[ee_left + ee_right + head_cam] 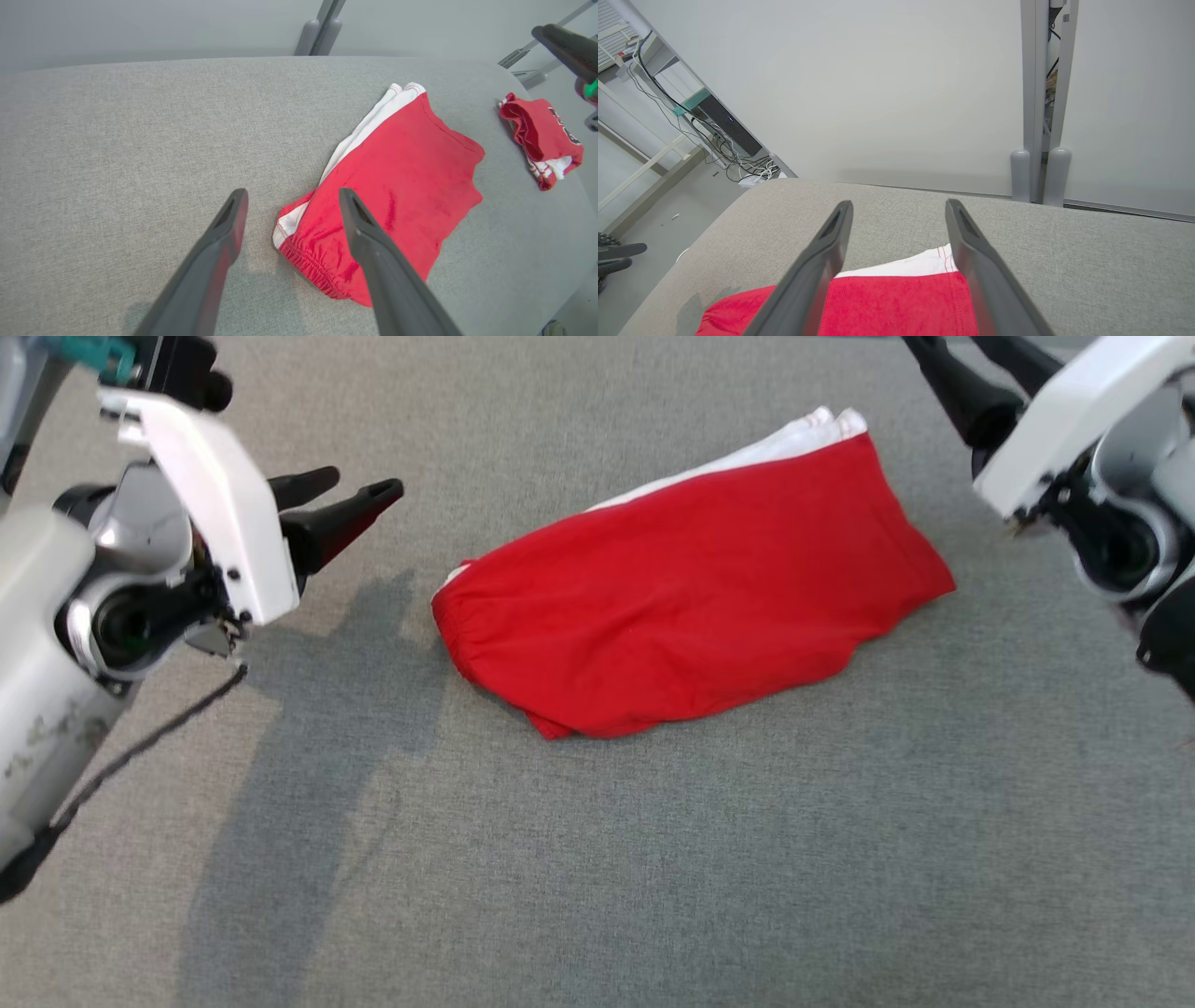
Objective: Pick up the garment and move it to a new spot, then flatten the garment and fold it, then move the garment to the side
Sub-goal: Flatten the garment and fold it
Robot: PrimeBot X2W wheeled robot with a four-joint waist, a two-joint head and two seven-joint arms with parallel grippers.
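Folded red shorts (695, 597) with white trim, centre of head view on grey fabric counter (653, 859). Left pincer (359, 483) at left edge, fingers apart, empty. Right pincer (899, 204) at upper right, likewise apart, empty.

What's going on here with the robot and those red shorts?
A two-armed robot is working on a pair of red shorts, which lie folded on the grey padded surface. Its left fingers and right fingers are both open, off the cloth, holding nothing. A second red garment sits near the surface's edge.
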